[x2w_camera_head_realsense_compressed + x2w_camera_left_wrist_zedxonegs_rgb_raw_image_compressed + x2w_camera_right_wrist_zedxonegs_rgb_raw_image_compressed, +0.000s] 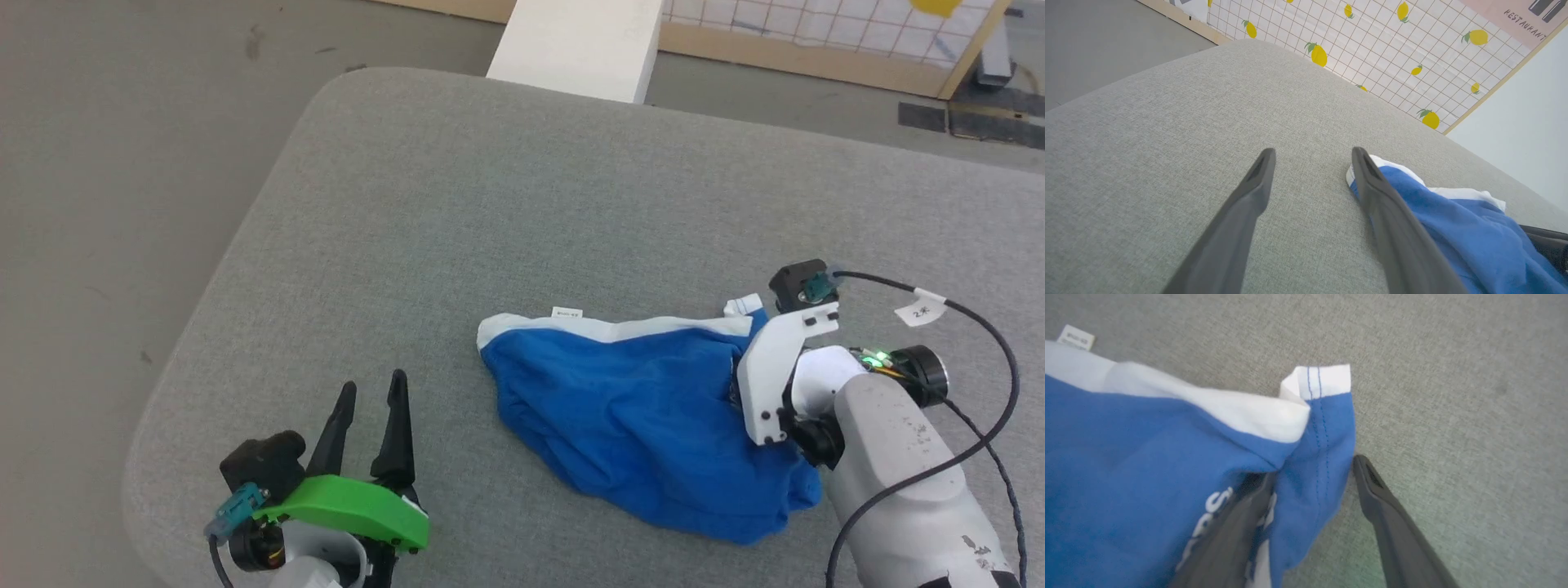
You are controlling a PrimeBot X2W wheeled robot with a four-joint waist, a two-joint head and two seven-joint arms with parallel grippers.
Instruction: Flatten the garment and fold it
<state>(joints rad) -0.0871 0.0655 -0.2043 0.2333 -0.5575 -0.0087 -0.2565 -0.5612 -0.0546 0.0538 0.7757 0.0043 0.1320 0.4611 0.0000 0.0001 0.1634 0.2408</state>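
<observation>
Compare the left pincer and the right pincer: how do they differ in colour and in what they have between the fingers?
The left pincer has a green mount; the right pincer has a white mount. The left pincer is over bare grey cushion, apart from the shorts; the right pincer has the hem of the shorts between its fingers. Both are open.

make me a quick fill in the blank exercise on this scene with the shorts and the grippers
1. The garment is mostly ___ in colour.
2. It lies crumpled on a ___ padded table.
3. The left gripper is open and holds ___.
4. The right gripper is ___ around the garment's hem.
Missing words: blue; grey; nothing; open.
</observation>
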